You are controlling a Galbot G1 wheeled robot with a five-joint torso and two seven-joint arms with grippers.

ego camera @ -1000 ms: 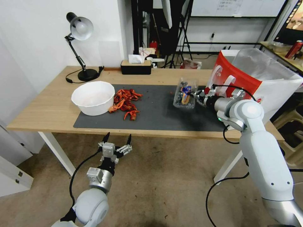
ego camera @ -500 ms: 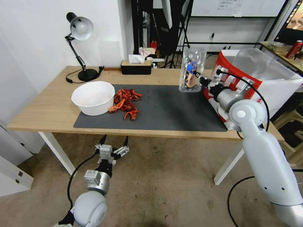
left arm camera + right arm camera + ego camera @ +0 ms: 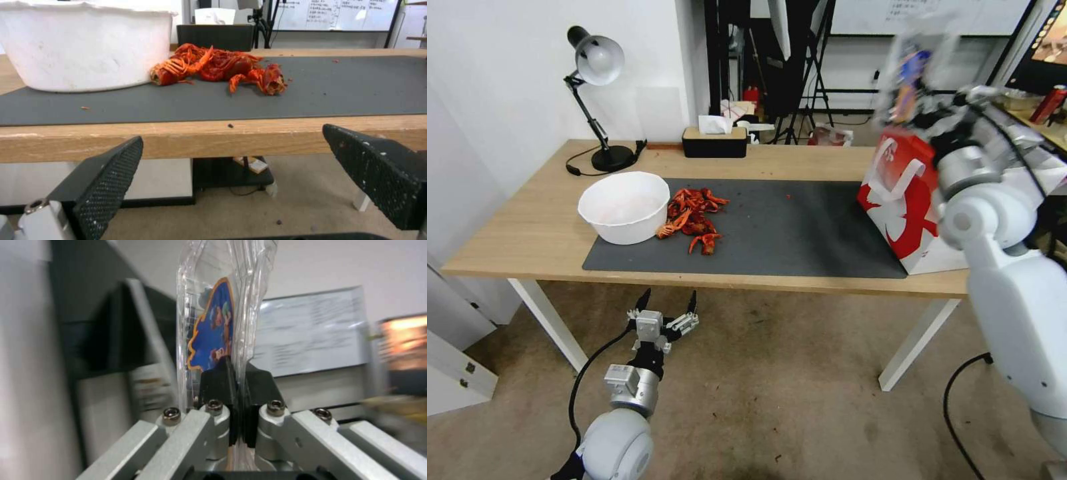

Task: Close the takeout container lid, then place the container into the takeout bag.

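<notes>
A: How many end effectors?
B: Two: the left end effector (image 3: 667, 301) and the right end effector (image 3: 928, 115).
A: And the rest?
B: One container (image 3: 912, 73), one takeout bag (image 3: 902, 200), one white bowl (image 3: 624, 207), one lamp (image 3: 594, 87), one tissue box (image 3: 714, 141), one grey mat (image 3: 800, 230), one table (image 3: 527, 227), one heap of red shells (image 3: 694, 217).

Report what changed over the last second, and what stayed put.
The right gripper, shut on the container, raised it from just over the grey mat up and rightward to above the takeout bag. The left gripper stayed in front of the table edge, open. The bowl, the crayfish shells and the bag stayed put.
</notes>
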